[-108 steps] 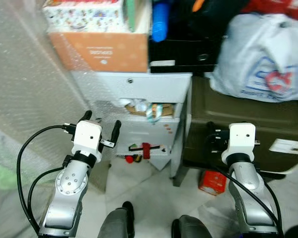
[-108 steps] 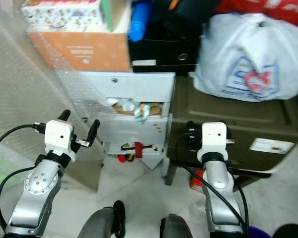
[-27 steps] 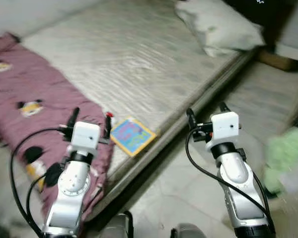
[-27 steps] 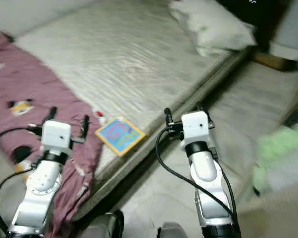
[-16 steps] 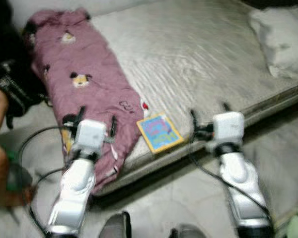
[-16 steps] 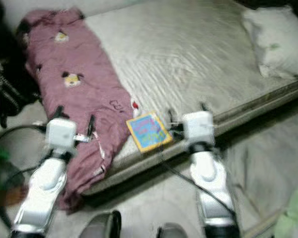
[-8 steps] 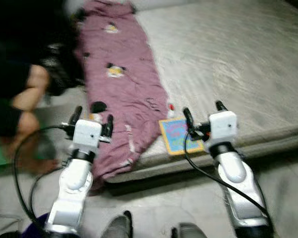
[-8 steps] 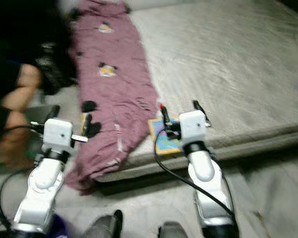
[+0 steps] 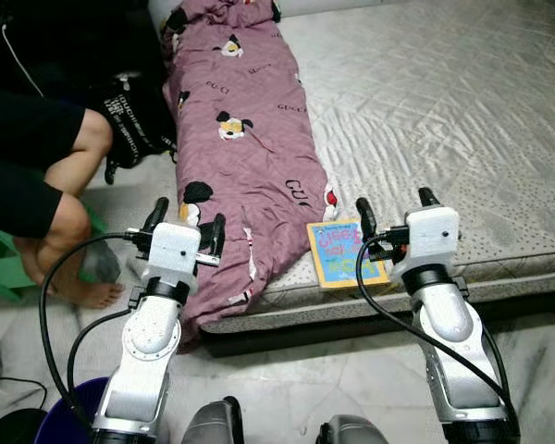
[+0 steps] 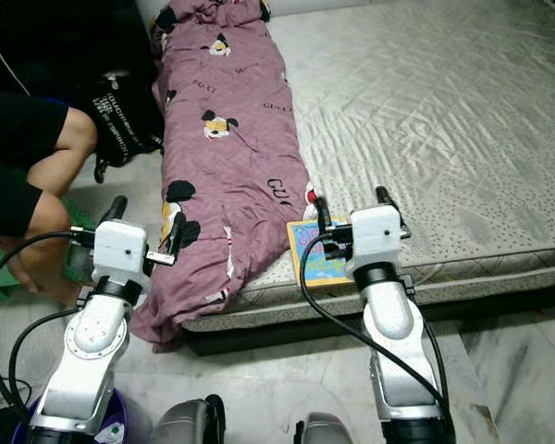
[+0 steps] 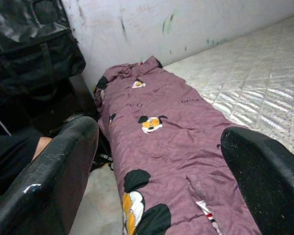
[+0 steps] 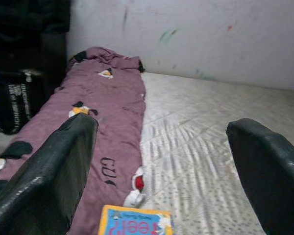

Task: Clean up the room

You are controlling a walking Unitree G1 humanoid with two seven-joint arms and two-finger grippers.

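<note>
A mauve blanket [image 9: 250,139] printed with cartoon mice lies along the left side of a grey quilted mattress [image 9: 462,111], and its end hangs over the front edge to the floor. A colourful picture book [image 9: 342,252] rests flat at the mattress's front edge, beside the blanket. My left gripper [image 9: 188,215] hovers open over the blanket's hanging end, holding nothing. My right gripper [image 9: 393,200] is open and empty just above and right of the book. In the right wrist view the book [image 12: 137,223] lies below the fingers [image 12: 54,176].
A person in black sits on a green stool at the left, with a bare leg [image 9: 60,176] close to the blanket. A black bag [image 9: 134,116] stands on the floor left of the blanket. The stool and a purple bin [image 10: 111,416] sit on the marble floor [image 9: 287,379].
The camera has swung from a cupboard and storage box to the mattress, then panned left along it to the blanket and the person. Both arms have shifted a little but stay raised.
</note>
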